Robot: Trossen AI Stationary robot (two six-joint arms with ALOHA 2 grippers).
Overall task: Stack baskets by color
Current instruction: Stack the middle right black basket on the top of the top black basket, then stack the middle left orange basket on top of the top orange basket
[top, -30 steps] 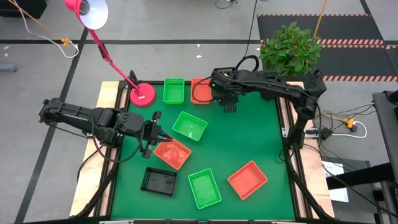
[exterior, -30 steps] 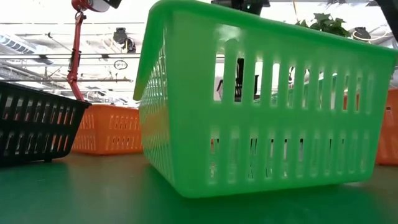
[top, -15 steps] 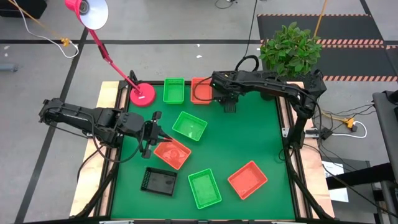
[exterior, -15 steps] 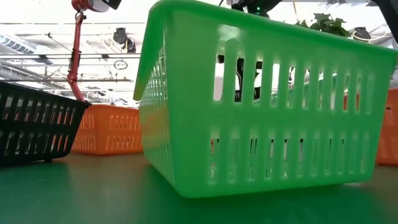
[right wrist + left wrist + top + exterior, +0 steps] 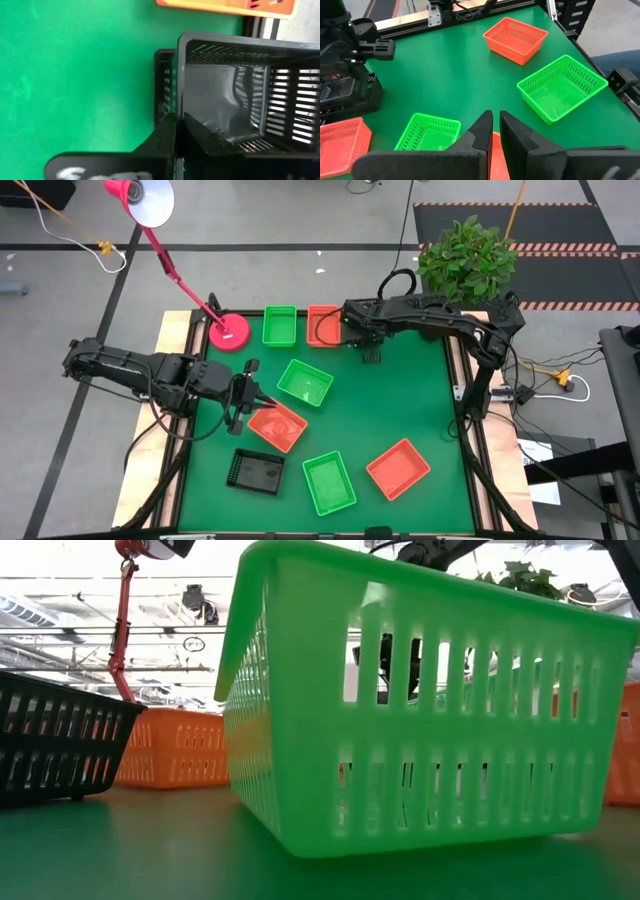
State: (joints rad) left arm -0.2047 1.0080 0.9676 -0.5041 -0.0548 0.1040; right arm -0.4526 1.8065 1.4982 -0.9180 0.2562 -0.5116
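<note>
Where grey floor surrounds it, green table (image 5: 400,395) bears scattered baskets (image 5: 305,383).

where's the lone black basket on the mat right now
In the high view the black basket sits on the green mat's near-left part, just in front of the orange basket the left tool hovers above, left of a green basket.

Grey floor (image 5: 300,220), potted plant (image 5: 467,260), pink lamp (image 5: 140,200).

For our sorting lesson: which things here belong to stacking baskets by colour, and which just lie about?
Job: green plastic mesh baskets; orange-red mesh baskets; black mesh baskets; left gripper, hovering empty above an orange-red one mid-table; right gripper, gripping a black one, far side.
Lying about: pink round-based lamp; leafy potted plant.
</note>
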